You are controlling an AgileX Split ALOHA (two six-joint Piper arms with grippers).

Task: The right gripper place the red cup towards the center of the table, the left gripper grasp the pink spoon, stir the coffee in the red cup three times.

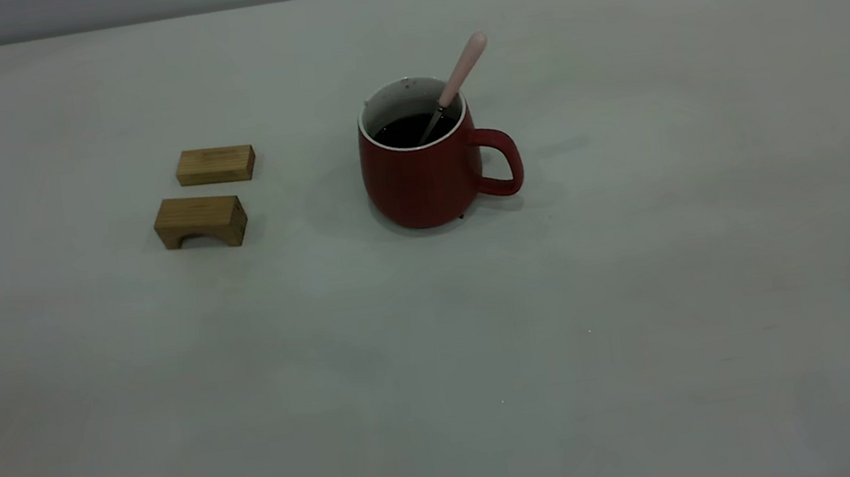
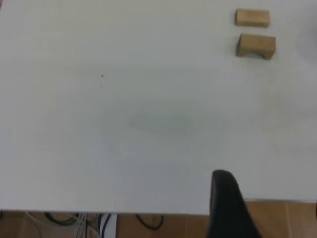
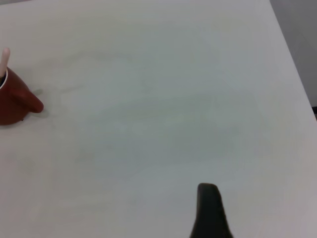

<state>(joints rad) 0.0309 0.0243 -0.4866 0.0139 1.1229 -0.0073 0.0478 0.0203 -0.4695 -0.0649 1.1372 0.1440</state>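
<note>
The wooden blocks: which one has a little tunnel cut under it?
The nearer wooden block, the one closer to the camera; the farther wooden block is a plain solid bar.

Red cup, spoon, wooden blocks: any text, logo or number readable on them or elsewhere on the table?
None. The red cup, the pink spoon, the two wooden blocks and the table all show plain surfaces, with no word, label, brand or number in any view.

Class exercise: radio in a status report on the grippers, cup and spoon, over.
Both grippers off the exterior view, holding nothing. Red cup upright mid-table, coffee inside, pink spoon leaning in it. Two wooden blocks sit apart on the left arm's side, nothing blocking.
</note>
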